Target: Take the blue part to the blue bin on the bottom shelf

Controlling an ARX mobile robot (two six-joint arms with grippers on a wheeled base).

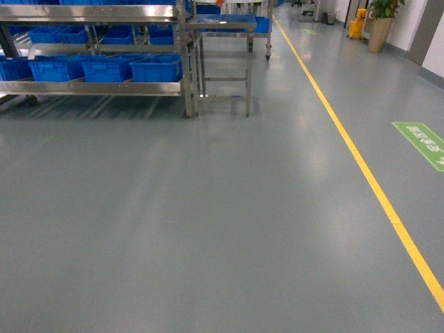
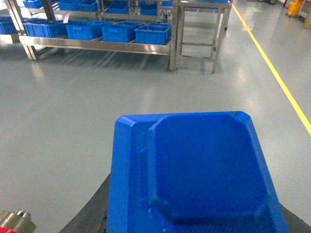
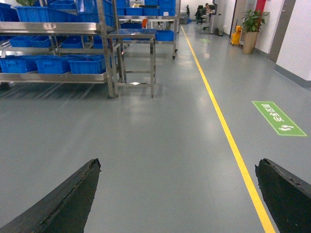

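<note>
The blue part (image 2: 204, 170), a flat square-ish plastic piece with cut corners, fills the lower left wrist view, and my left gripper (image 2: 194, 221) is shut on it; dark fingers show on both sides of it. Far ahead across the floor is the bottom shelf (image 1: 90, 88), a low steel rack level carrying a row of blue bins (image 1: 156, 68). It also appears in the left wrist view, shelf (image 2: 97, 45) with bins (image 2: 153, 34). My right gripper (image 3: 177, 167) hangs open over bare floor with nothing in it. Neither gripper shows in the head view.
A small square steel table (image 1: 222, 28) stands just right of the rack. A yellow floor line (image 1: 361, 159) runs along the right side, with a green floor sign (image 1: 422, 144) beyond it. A potted plant (image 1: 380, 31) and a yellow mop bucket (image 1: 356, 28) stand far back right.
</note>
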